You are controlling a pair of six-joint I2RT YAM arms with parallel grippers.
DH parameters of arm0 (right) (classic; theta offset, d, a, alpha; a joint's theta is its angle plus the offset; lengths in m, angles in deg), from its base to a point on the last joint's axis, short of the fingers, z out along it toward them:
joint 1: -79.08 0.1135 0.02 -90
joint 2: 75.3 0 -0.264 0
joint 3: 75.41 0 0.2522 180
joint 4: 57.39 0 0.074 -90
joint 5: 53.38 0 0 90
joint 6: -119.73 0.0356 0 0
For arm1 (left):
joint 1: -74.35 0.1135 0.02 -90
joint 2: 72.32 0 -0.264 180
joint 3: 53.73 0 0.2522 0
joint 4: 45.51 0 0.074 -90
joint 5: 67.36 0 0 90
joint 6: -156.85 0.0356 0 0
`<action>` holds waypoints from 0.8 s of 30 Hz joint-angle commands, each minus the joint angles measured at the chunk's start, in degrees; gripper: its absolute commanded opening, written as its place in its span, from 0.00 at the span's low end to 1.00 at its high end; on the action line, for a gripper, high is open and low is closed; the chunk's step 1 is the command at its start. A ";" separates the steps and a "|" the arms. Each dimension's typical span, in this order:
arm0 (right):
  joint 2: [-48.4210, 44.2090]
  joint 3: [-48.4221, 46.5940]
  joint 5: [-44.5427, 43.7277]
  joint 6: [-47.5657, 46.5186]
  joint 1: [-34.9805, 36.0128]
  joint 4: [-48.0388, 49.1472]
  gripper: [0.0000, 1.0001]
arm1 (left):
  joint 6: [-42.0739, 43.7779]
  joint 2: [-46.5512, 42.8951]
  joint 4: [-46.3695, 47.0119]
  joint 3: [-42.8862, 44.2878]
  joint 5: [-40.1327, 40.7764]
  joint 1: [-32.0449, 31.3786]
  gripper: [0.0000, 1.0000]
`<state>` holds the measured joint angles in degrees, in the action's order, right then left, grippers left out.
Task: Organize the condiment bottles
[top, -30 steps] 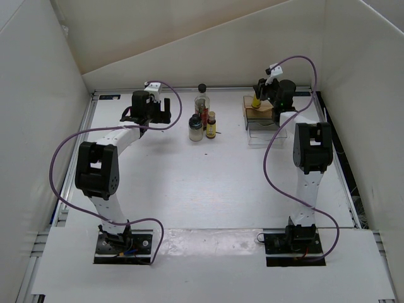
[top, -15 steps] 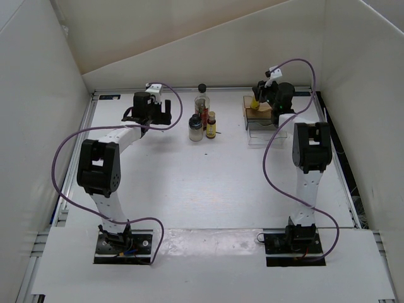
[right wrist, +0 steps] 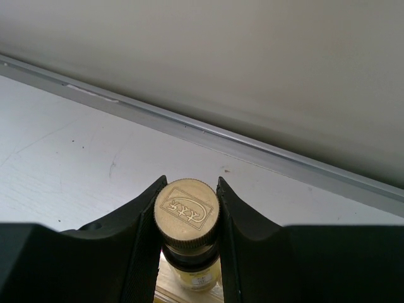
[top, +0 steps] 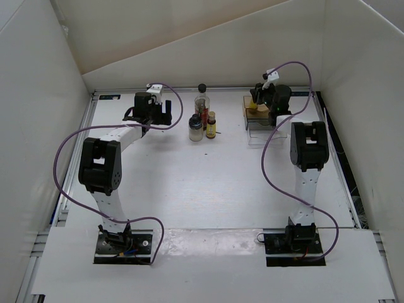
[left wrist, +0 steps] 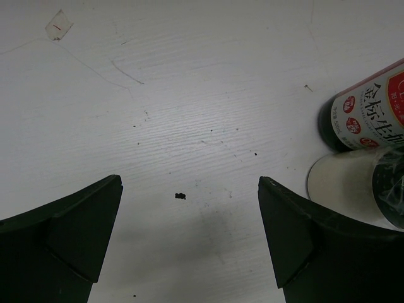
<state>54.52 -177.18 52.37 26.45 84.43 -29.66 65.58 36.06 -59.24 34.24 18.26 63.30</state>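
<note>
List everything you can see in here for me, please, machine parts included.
Tall bottle: one, clear with a black cap and a red and white label, far middle of the table.
Squat jar: one, dark cap, just in front of the tall bottle.
Small bottle: one, yellow-amber, right of the squat jar.
Gold-capped bottle: one, yellow, held over the rack.
Rack: one, clear with a brown top shelf, far right.
Table: one, white.
Walls: white panels around the table.
Left arm: white and black with a purple cable, jaws open above bare table left of the bottles.
Right arm: same colours, jaws shut on the gold-capped bottle.
</note>
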 commanded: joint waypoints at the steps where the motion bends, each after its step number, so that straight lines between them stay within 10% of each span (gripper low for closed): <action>1: 0.43 -2.43 -0.63 -0.23 0.54 4.38 0.00 | 0.49 -0.27 0.32 1.90 -0.80 0.15 1.00; 5: 0.08 -0.94 -2.65 -0.58 0.81 5.09 0.36 | 0.49 -0.18 0.49 1.64 -0.98 0.15 1.00; 12: -0.88 0.82 -5.20 -1.72 1.86 5.61 0.68 | 0.49 -0.54 0.93 0.58 -0.89 0.24 1.00; 24: -6.42 5.04 -9.24 -4.36 3.09 7.20 0.79 | -0.22 -2.64 1.46 -1.18 -1.07 0.41 1.00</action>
<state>53.55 -172.61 45.26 23.52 87.14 -27.25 65.53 36.14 -58.76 33.87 18.26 63.37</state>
